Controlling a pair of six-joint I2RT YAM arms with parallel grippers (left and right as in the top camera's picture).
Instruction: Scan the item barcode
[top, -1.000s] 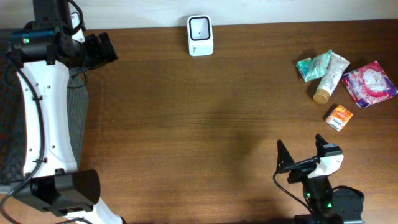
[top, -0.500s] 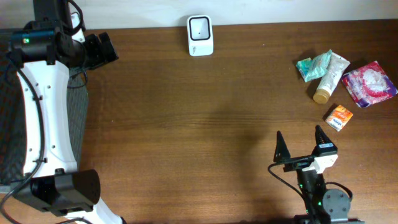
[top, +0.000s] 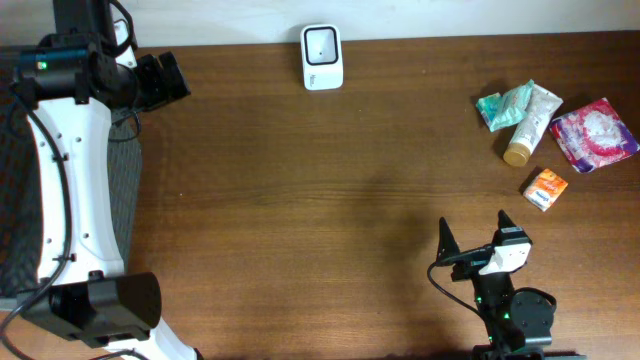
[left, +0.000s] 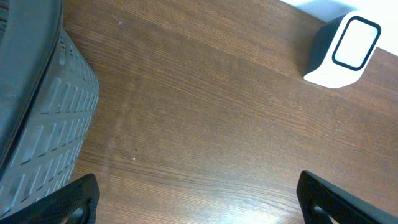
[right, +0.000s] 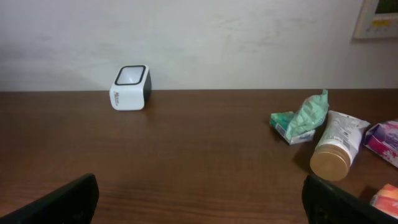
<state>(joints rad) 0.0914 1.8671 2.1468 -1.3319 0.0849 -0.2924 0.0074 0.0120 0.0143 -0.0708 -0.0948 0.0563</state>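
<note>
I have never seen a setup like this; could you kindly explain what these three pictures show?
Two robot arms work at a wooden table, each ending in a two-finger gripper. One picture looks straight down; the other two come from cameras on the wrists, so the dark shapes in their bottom corners are the arm's own fingers. The left gripper and right gripper are both open and hold nothing. A white barcode scanner stands at the back; at the right lie a teal packet, a tube, a pink-and-white pack and a small orange box.

scanner (left: 339, 53): top right | grey ribbed surface (left: 46, 124): left | end effector (left: 202, 202): fingers wide apart
</note>
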